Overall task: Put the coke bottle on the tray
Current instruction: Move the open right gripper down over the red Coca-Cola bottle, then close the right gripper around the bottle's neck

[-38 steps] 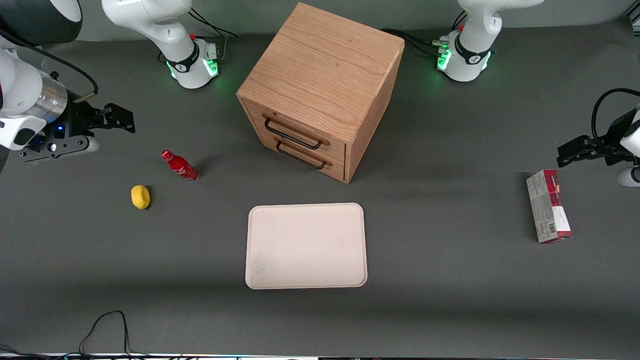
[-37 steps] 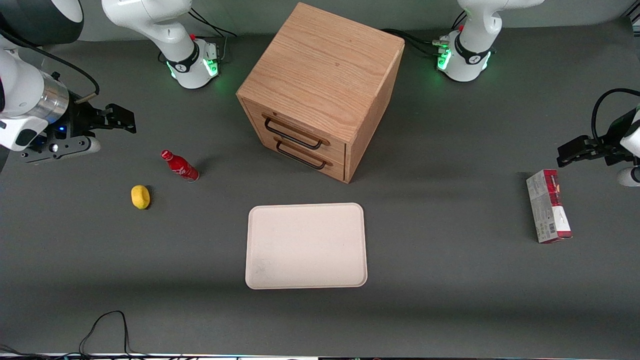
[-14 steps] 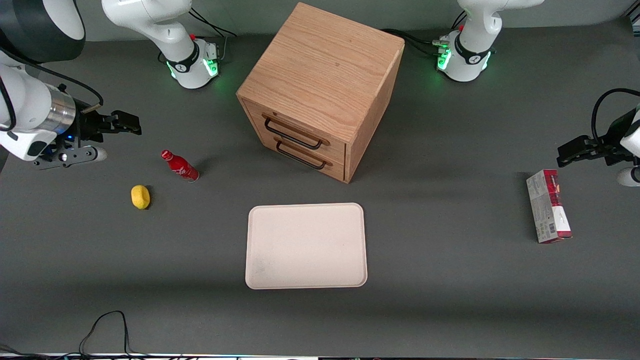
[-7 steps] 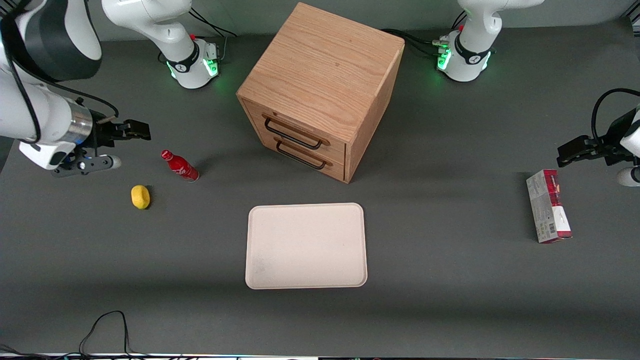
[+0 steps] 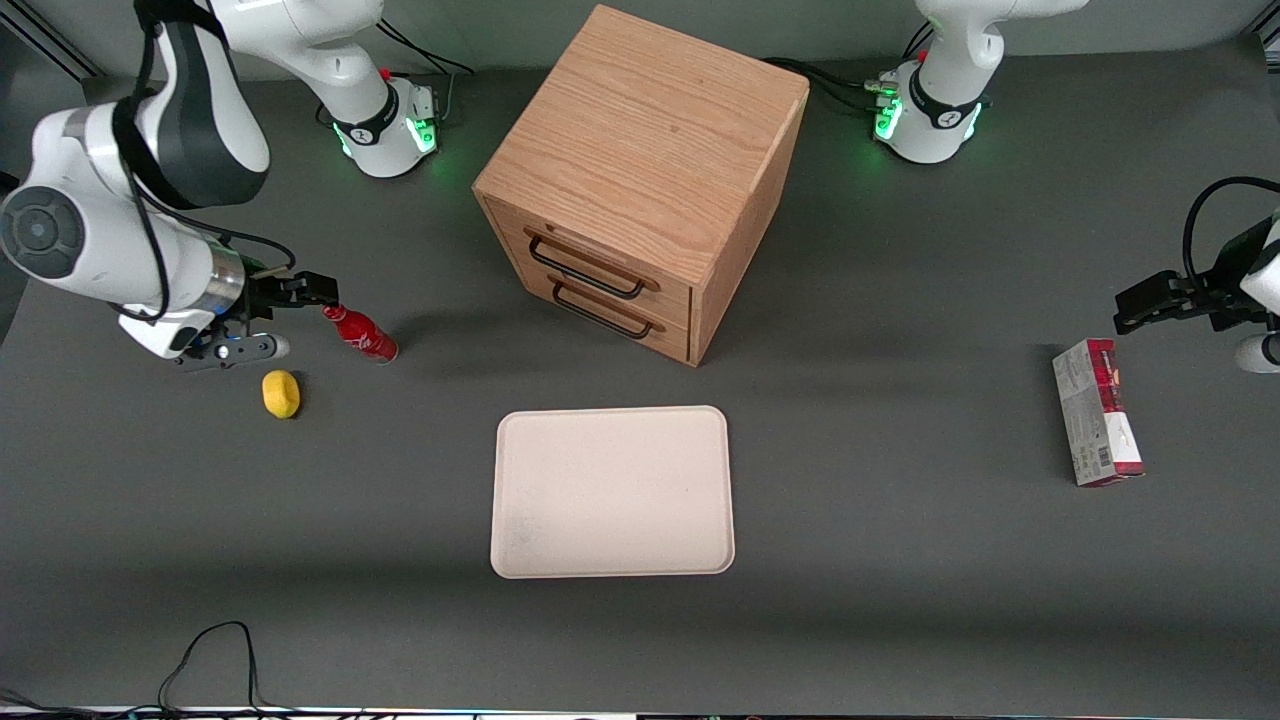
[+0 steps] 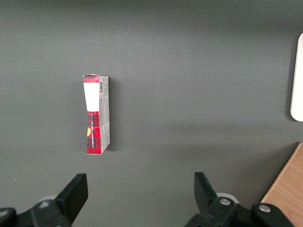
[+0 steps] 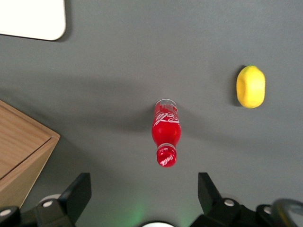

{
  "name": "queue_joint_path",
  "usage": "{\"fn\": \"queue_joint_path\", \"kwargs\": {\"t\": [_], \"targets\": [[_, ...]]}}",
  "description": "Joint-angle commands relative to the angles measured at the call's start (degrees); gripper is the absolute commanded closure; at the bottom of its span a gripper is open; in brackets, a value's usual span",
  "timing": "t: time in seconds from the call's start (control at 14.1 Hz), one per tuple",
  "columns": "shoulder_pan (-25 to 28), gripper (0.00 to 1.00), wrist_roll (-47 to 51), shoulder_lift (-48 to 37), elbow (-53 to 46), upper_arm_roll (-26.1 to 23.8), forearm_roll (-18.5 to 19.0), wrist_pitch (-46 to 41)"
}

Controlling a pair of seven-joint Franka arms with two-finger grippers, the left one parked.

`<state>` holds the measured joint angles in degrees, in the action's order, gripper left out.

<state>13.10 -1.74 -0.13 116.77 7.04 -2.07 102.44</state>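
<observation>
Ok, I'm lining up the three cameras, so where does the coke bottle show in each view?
Front view: the coke bottle stands on the table, just ahead of the open gripper, with the lemon nearer the camera.
Right wrist view: coke bottle seen from above, cap toward the gripper, lemon beside it.
Left wrist view: not in it; the carton shows.
Shared landmark: the tray, whose corner and edge show in the wrist views.

The bottle (image 7: pixel 166 131) carries white script lettering on its red body and more white script on its cap, in the Coca-Cola style but too small to spell out. The carton (image 6: pixel 97 115) shows a barcode and small print, unreadable. The gripper (image 5: pixel 312 292) bears no legible marking.
</observation>
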Motion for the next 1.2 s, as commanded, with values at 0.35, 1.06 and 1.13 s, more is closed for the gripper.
{"fn": "queue_joint_path", "kwargs": {"t": [0.35,1.06,1.13], "targets": [[0.53,0.0,1.21,-3.74,13.12,0.87,0.93,12.08],[0.53,0.0,0.86,-3.82,21.91,1.14,1.1,23.41],[0.53,0.0,0.86,-3.65,22.01,1.14,1.19,23.77]]}}
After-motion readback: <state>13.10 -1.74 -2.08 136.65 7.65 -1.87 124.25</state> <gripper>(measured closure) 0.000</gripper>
